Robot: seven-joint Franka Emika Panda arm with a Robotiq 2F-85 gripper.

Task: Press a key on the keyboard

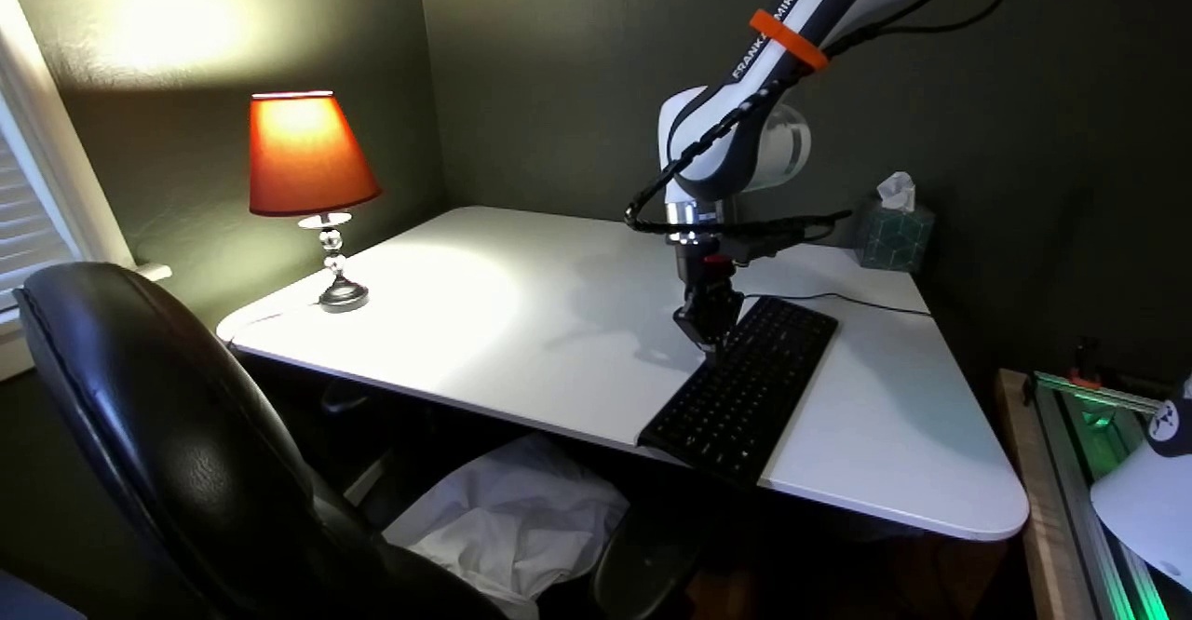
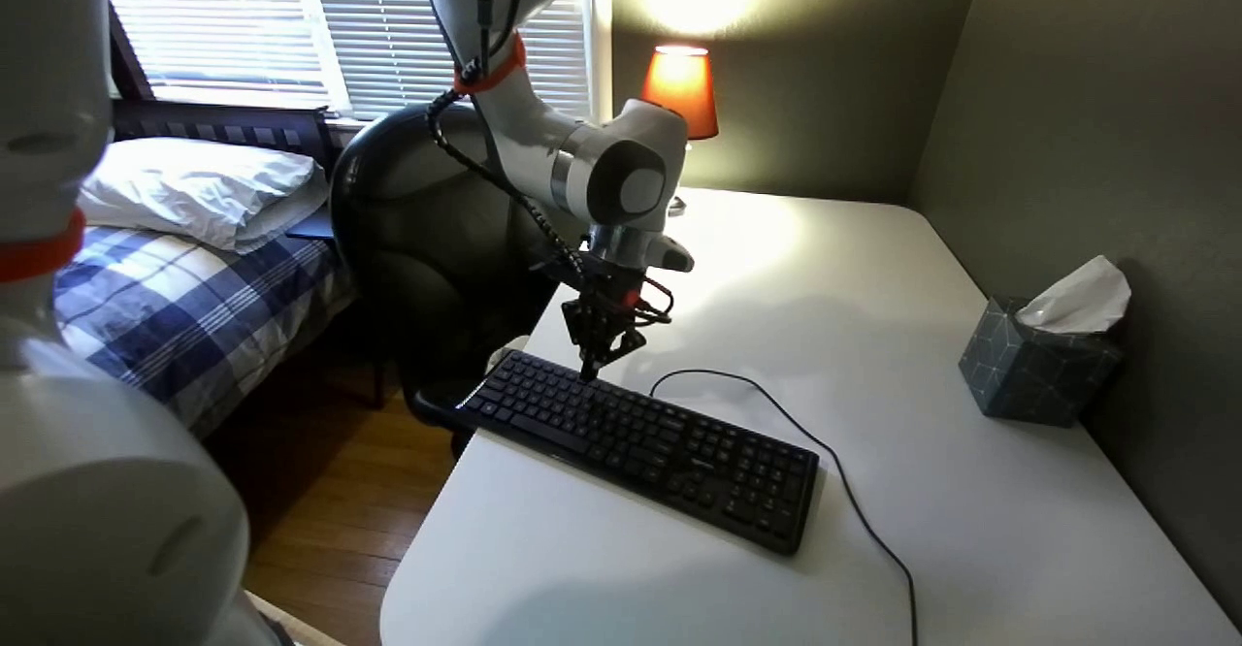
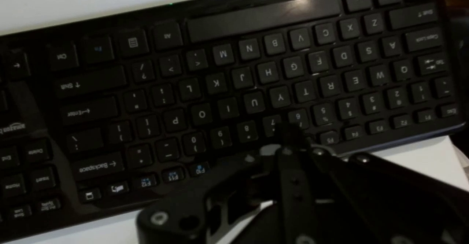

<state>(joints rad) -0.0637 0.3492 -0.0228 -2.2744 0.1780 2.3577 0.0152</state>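
One keyboard (image 2: pixel 642 449), laid on the desk (image 2: pixel 902 365) at its edge. One gripper (image 2: pixel 588 373), jaws closed together, nothing held, stationed near the 7 key (image 3: pixel 272 125). Approach judged complete; contact cannot be told, press itself unconfirmed.

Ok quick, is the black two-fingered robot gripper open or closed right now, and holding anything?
Black two-fingered robot gripper: closed, nothing visible in its grip, pointing down at the long flat black keyboard.
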